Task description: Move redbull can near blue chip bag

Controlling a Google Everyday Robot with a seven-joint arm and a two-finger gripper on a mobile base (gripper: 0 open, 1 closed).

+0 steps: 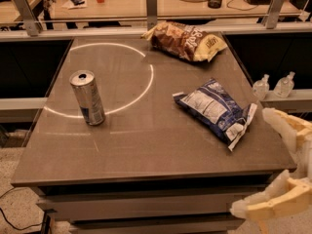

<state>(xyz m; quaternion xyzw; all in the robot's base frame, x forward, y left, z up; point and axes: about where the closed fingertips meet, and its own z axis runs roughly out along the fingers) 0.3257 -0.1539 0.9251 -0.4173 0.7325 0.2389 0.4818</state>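
So, camera view: redbull can [87, 97] stands upright at centre-left of frame on the grey table [146, 145], nothing touching it. Slim silver body w/ dark blue panels low down, pull-tab top facing up; its base sits on the lower-left arc of a white light ring [151, 77] on the tabletop. Print on the can too small to read.

Blue chip bag [214, 110] lies flat right of centre, crinkled blue/white foil w/ a white printed panel, well apart from the can. Brown and yellow chip bag [187, 40] lies at the table's far edge, upper centre.

Gripper [249, 161] is at lower right, off the table's right front corner, cream fingers [285, 126] spread apart, holding nothing; its far side is cut off by the frame edge. Two small clear bottles [261, 87] stand beyond the table's right side.
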